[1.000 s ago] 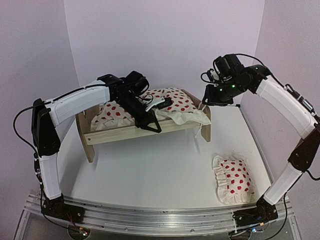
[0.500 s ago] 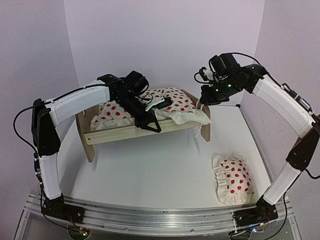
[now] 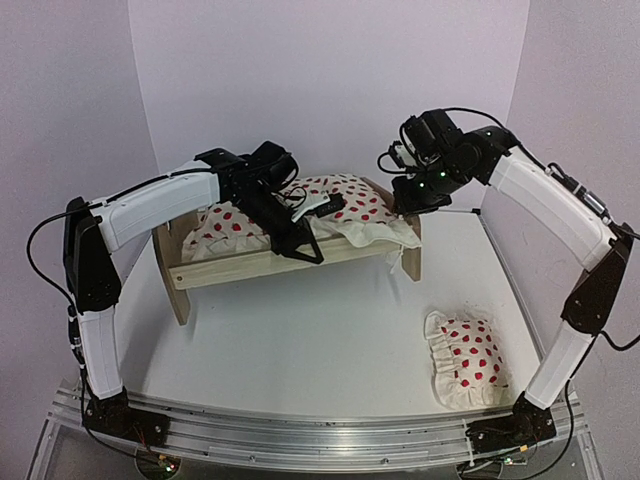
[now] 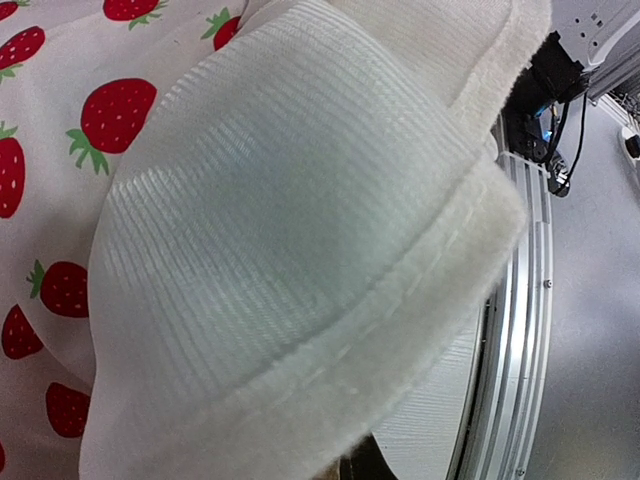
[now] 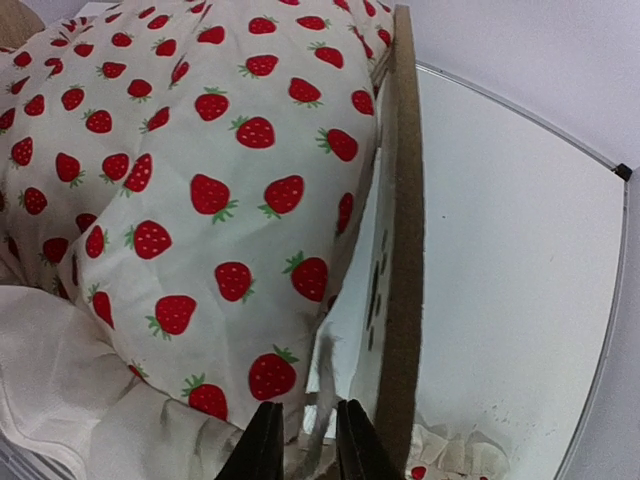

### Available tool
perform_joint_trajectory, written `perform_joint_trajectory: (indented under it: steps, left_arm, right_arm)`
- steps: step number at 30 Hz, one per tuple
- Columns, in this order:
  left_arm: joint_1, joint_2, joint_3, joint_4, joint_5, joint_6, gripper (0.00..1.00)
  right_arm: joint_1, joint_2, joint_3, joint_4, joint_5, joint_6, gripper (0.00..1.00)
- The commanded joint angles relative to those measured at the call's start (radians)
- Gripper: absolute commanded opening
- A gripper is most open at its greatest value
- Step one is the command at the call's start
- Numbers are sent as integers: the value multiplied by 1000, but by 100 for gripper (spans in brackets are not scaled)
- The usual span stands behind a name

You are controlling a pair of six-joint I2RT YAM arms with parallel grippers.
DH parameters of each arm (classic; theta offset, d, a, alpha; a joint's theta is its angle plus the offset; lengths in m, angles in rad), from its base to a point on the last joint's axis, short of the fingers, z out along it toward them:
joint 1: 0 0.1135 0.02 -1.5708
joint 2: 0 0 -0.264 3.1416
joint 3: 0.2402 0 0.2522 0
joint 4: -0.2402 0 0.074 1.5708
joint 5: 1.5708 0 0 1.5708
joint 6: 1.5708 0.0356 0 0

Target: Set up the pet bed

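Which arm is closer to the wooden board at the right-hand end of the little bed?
Right. The right gripper is close beside that end board, at the edge of the strawberry blanket. The left gripper is around the middle of the bed's front side, well away from it.

A white table (image 3: 300,350) fills the lower and middle frame. The plywood pet bed (image 3: 240,268) stands on it at upper centre, carrying a strawberry-print blanket (image 3: 360,205). A matching ruffled pillow (image 3: 468,360) lies flat at lower right, well apart from the bed.
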Motion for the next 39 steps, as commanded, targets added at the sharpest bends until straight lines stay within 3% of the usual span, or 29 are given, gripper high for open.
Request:
perform_joint_trajectory:
  steps: [1, 7, 12, 17, 21, 24, 25, 26, 29, 33, 39]
  left_arm:
    - [-1, -132, 86, 236, 93, 47, 0]
    - [-2, -137, 85, 238, 89, 38, 0]
    - [-2, -134, 94, 256, 61, 11, 0]
    - [0, -128, 123, 264, 25, -14, 0]
    - [2, -122, 162, 258, 4, -24, 0]
    - [2, -115, 186, 251, -2, -27, 0]
    - [2, -114, 193, 249, -1, -28, 0]
    - [1, -113, 202, 247, 1, -28, 0]
    - [0, -105, 235, 241, 11, -34, 0]
    - [-2, -96, 289, 209, 12, -36, 0]
    - [-4, -101, 303, 178, 19, -37, 0]
  right_arm:
    - [-10, 55, 69, -24, 0, 9, 38]
    - [-10, 20, 147, -24, 10, -2, 61]
    - [-11, -100, 137, 23, -129, -20, 67]
    - [-11, -412, -424, 378, -301, -18, 62]
    - [-11, -669, -977, 792, -318, -13, 58]
    - [11, -799, -1388, 1337, -314, -43, 53]
    - [33, -803, -1496, 1588, -289, -99, 52]
    - [76, -772, -1584, 1724, -230, -163, 53]
    - [152, -570, -1612, 1902, -87, -304, 60]
    - [175, -215, -1676, 2504, 114, -356, 66]
    - [187, 15, -1484, 2539, 296, -494, 71]
